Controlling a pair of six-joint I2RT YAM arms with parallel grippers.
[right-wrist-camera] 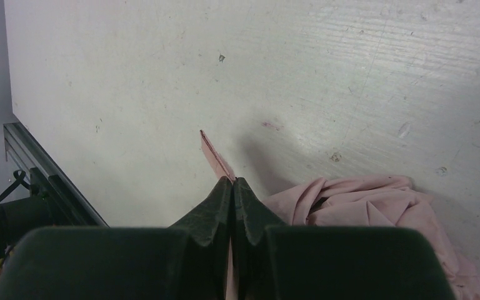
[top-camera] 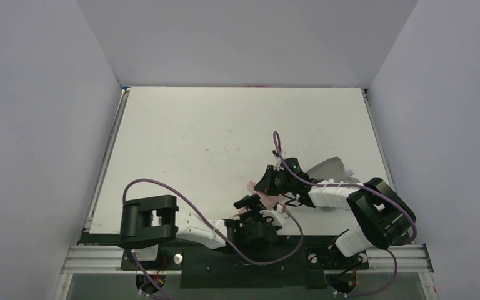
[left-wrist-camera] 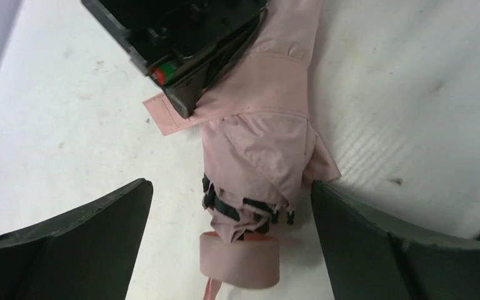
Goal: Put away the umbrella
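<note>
The umbrella lies folded on the white table, its pale pink canopy bunched over black rib tips and its small pink handle nearest the left wrist camera. My left gripper is open wide, one finger on each side of the handle end and neither touching it. My right gripper is shut on the umbrella's pink strap tab, with loose canopy fabric beside it. From above, both grippers meet over the umbrella near the table's front edge, and most of it is hidden.
A pale oblong case lies just behind the right arm, partly covered by it. The table's metal front rail runs in front of the right gripper. Grey walls enclose the table on three sides.
</note>
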